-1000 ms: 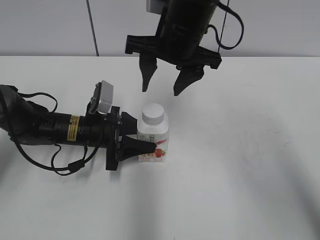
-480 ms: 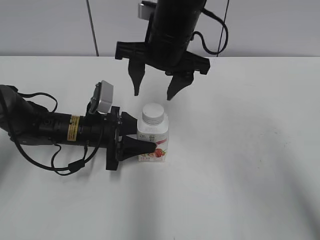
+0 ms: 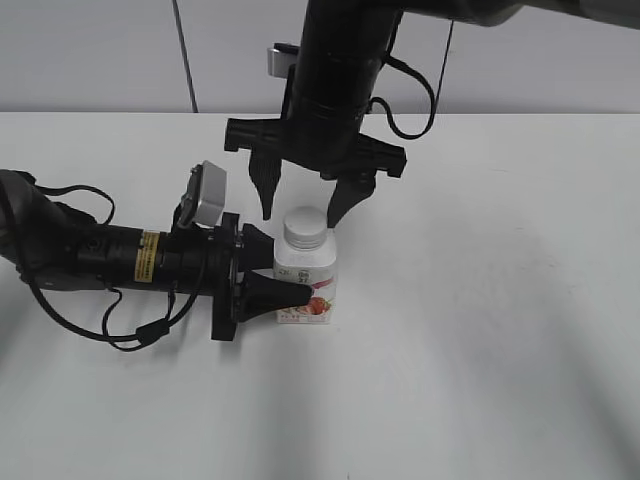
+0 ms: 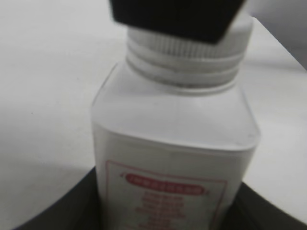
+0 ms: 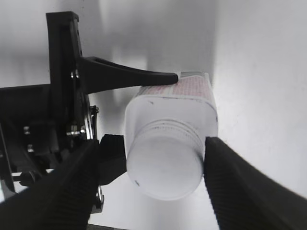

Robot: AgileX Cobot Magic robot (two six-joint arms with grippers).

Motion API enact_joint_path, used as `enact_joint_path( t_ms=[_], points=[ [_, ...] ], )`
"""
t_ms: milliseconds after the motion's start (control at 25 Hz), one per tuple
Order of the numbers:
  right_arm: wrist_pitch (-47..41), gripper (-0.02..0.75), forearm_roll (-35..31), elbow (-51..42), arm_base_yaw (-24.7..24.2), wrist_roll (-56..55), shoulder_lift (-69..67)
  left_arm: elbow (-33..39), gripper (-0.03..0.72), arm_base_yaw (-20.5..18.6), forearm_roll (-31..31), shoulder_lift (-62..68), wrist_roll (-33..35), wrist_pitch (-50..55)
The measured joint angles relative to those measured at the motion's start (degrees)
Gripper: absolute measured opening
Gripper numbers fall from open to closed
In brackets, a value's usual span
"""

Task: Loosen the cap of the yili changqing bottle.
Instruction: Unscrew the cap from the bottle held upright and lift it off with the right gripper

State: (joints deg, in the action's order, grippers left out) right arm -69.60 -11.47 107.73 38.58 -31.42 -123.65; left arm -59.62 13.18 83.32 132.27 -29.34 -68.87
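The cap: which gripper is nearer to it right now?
Right. The right gripper hangs open just above the cap, fingers straddling it. The left gripper clamps the yili changqing bottle lower down, on its body.

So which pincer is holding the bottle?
The left pincer, lying low along the table, grips the bottle by its body. The right pincer hangs open above, straddling the cap.
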Motion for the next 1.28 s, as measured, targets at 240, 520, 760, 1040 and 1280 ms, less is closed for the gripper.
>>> enact_joint_path(
  t_ms=[240, 520, 760, 1040, 1280],
  points=[
    [-0.2, 0.529, -1.5, -0.3, 0.0, 0.5, 0.0, 0.0, 0.377, 0.0, 0.0, 0.0, 0.0, 0.0],
    [-0.2, 0.529, -2.4, -2.2, 0.0, 1.0, 0.0, 0.0, 0.377, 0.0, 0.0, 0.0, 0.0, 0.1],
    [-0.3, 0.465, -1.9, -2.3, 0.0, 1.0, 0.0, 0.0, 0.377, 0.0, 0.0, 0.0, 0.0, 0.1],
    [-0.6, 0.398, -1.4, -2.3, 0.0, 2.8, 0.0, 0.0, 0.377, 0.0, -0.2, 0.0, 0.0, 0.1],
    [-0.7, 0.398, -1.1, -2.3, 0.0, 20.0, 0.0, 0.0, 0.377, 0.0, 0.1, 0.0, 0.0, 0.1]
  ],
)
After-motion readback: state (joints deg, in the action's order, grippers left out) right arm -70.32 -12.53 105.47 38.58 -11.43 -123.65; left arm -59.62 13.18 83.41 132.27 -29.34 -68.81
